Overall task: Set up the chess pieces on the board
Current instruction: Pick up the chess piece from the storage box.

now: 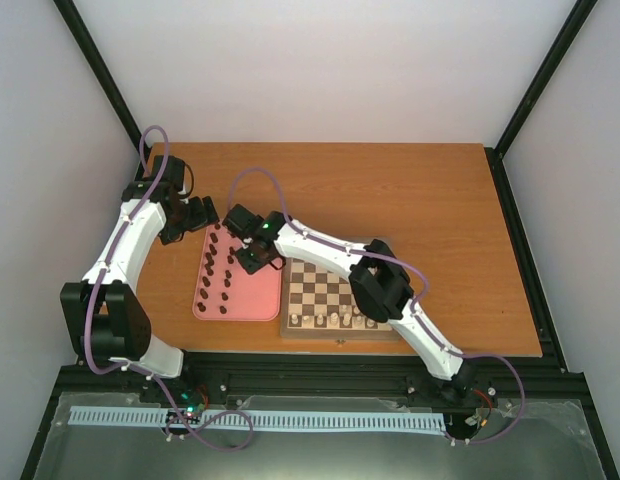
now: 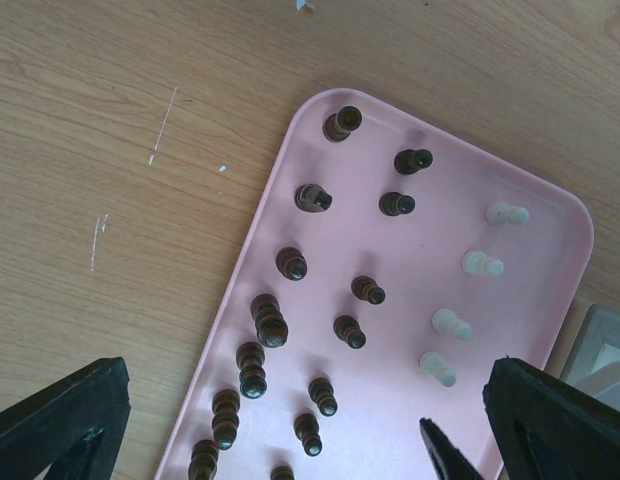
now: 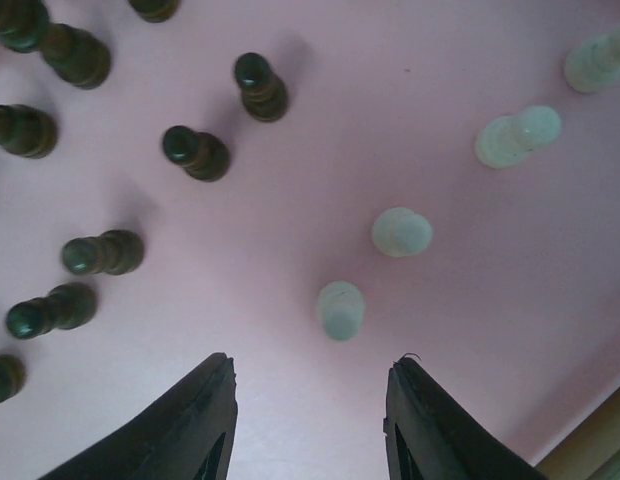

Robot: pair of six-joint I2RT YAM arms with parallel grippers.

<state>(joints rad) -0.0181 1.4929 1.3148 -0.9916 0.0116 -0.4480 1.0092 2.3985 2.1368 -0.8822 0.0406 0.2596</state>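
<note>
The pink tray (image 1: 252, 296) lies left of the chessboard (image 1: 335, 290). Several dark brown chessmen (image 1: 218, 270) stand on its left part, also in the left wrist view (image 2: 270, 325). Several cream pawns (image 2: 451, 323) stand on its right side. Cream pieces (image 1: 330, 320) stand along the board's near edge. My right gripper (image 1: 242, 258) hovers open over the tray; in its wrist view (image 3: 315, 362) a cream pawn (image 3: 340, 308) stands just ahead of the gap between the fingers, untouched. My left gripper (image 1: 203, 213) hangs open and empty above the tray's far end (image 2: 310, 440).
Bare wooden table (image 1: 410, 200) lies behind and right of the board. The right arm (image 1: 380, 285) stretches across the board's right half. A black fingertip (image 2: 445, 455) of the right gripper shows in the left wrist view. Scratches mark the table (image 2: 165, 125) left of the tray.
</note>
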